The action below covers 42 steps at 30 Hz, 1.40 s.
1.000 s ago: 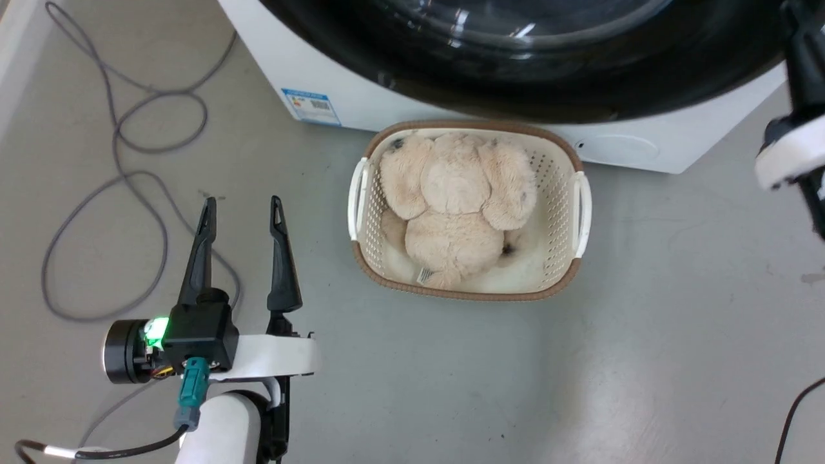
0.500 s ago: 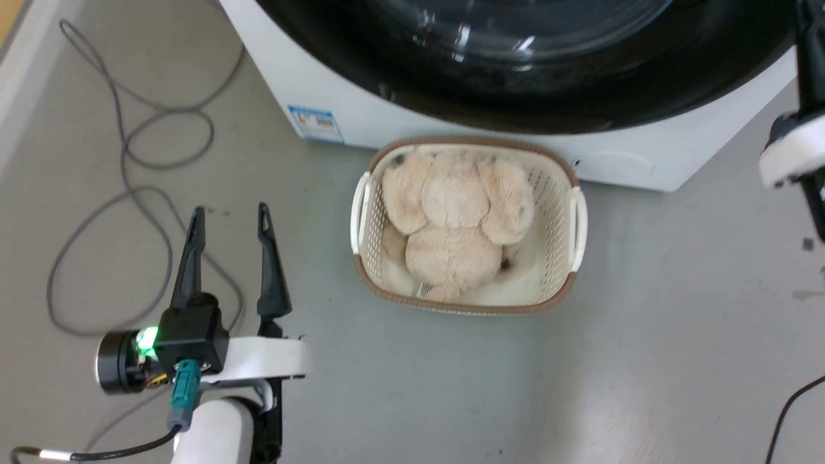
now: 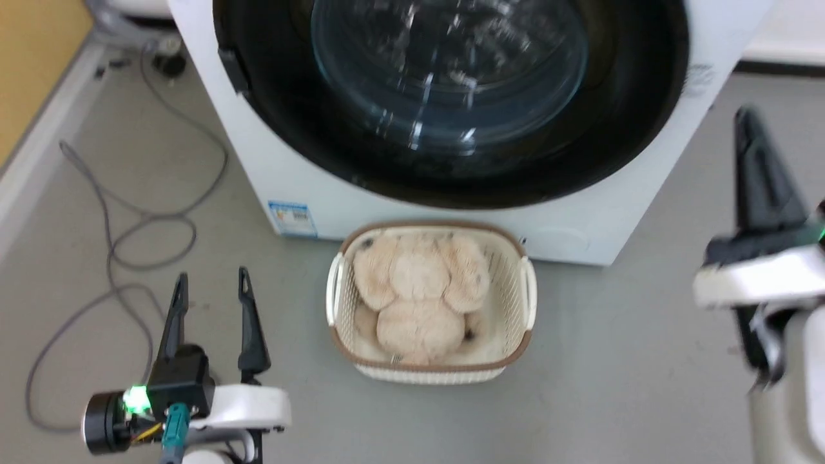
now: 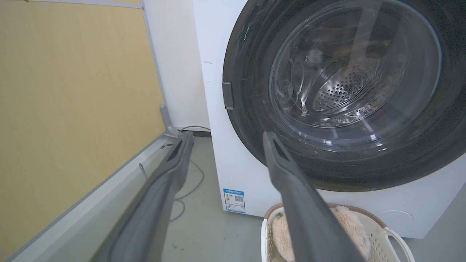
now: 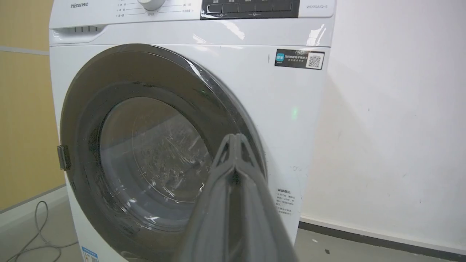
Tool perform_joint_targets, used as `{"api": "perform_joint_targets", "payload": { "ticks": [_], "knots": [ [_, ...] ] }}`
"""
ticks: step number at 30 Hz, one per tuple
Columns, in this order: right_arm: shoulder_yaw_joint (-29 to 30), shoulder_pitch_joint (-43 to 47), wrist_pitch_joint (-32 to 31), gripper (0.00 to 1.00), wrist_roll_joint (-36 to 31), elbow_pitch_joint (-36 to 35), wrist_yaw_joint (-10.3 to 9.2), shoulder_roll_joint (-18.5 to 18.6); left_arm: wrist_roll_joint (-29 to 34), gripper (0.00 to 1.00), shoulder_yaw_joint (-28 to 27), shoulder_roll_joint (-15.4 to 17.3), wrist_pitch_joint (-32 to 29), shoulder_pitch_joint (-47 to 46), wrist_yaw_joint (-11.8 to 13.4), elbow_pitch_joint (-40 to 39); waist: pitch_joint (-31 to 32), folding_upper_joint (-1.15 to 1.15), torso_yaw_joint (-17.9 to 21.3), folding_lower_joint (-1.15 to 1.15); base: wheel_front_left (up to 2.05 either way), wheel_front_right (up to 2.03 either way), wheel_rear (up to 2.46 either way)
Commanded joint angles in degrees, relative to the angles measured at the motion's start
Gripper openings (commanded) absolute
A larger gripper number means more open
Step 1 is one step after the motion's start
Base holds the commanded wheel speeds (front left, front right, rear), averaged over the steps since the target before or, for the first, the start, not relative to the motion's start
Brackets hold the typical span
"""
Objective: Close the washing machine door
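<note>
Glossy black round glass-windowed washing machine door (image 3: pixel 451 84), upper centre, looks stiff, slick; press its rim. Jaws of left gripper (image 3: pixel 209 283) apart, right gripper (image 5: pixel 236 140) together.

Basket (image 3: pixel 430 370) before washing machine (image 3: pixel 606 212) — toy (image 3: pixel 419 303) inside.

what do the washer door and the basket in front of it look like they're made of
The washing machine door: glossy black ring, likely plastic, around a clear bowl, glass by its sharp reflections. The basket: matte white perforated plastic, brown woven-look rim.
</note>
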<state>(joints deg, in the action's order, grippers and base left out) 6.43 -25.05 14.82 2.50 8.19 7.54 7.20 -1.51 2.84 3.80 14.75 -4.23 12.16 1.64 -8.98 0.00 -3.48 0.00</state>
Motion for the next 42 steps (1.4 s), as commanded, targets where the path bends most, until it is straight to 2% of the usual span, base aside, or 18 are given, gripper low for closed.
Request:
{"api": "perform_joint_targets", "payload": {
  "ticks": [1,2,3,4,10,22,23,42],
  "knots": [
    [-0.13,2.05,0.18,0.0,-0.3,-0.8,-0.05,-0.8,0.56,1.0,-0.15,0.3,0.25,1.15,0.18,0.17,2.65,0.0,1.25,0.0,0.0,0.0,0.0],
    [-0.31,3.48,0.18,0.03,-0.21,-1.31,-0.05,-1.42,0.63,1.0,-0.19,0.35,0.25,1.7,0.19,0.17,3.22,0.0,1.41,0.0,0.0,0.0,0.0],
    [-0.69,4.9,0.18,0.36,0.08,-1.35,-0.05,-2.03,0.66,1.0,-0.28,0.4,0.25,2.25,0.24,0.17,3.84,0.0,1.66,0.0,0.0,0.0,0.0],
    [-0.99,6.12,0.18,1.0,0.21,-1.48,-0.05,-2.5,0.7,1.0,-0.34,0.45,0.25,2.81,0.26,0.15,4.31,0.0,1.86,0.0,0.0,0.0,0.0],
    [-1.29,13.56,0.18,1.0,0.76,-2.99,-0.05,-4.19,0.38,1.0,-0.46,0.46,0.25,5.82,0.01,0.04,7.56,0.0,2.72,0.0,0.0,0.0,0.0],
    [-4.54,24.42,0.18,1.0,7.09,-4.59,-0.05,-4.31,0.32,1.0,0.48,0.41,0.25,7.69,-2.36,-0.3,9.22,0.0,2.63,0.0,0.0,0.0,0.0],
    [-4.48,24.02,-0.02,0.0,6.76,-4.28,-0.01,-4.0,0.33,0.0,0.4,0.32,-0.01,6.89,-2.26,-0.33,9.23,0.0,2.62,0.0,0.0,0.0,0.0],
    [-4.8,24.16,-1.84,0.0,5.54,-4.74,-0.02,-4.04,0.46,0.0,0.02,0.14,-1.84,6.58,-3.44,-0.48,9.23,0.0,2.72,0.0,0.0,0.0,0.0]
  ]
}}
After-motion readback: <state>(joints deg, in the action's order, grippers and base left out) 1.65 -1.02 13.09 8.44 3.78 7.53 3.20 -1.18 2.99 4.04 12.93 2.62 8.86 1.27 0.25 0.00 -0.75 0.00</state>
